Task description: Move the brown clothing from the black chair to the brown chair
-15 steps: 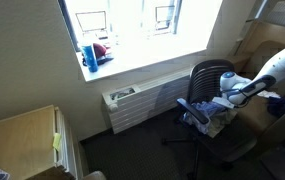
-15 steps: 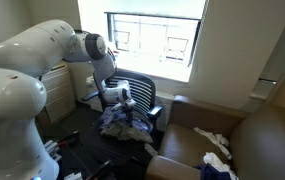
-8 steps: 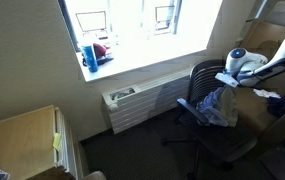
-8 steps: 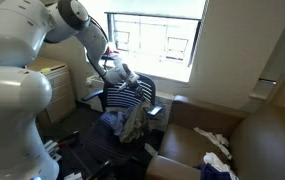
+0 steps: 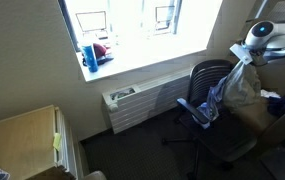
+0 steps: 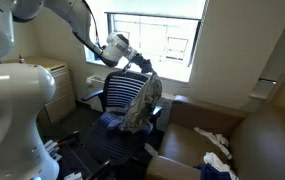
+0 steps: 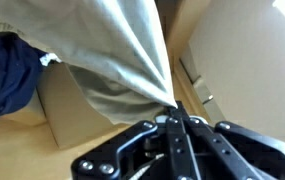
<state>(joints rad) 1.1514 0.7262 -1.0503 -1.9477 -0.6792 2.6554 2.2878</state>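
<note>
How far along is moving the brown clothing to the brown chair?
Done: the gripper is shut on the brown clothing. In hand: it hangs raised above the black chair. Left: carrying it to the brown chair and letting go.

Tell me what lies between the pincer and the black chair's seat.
The brown clothing hangs from the pincer down toward the black chair, where blue clothing lies on the seat. Both exterior views show this.

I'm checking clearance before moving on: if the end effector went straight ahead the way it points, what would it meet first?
Past the brown clothing that the end effector grips, probably the brown chair; depth is unclear.
</note>
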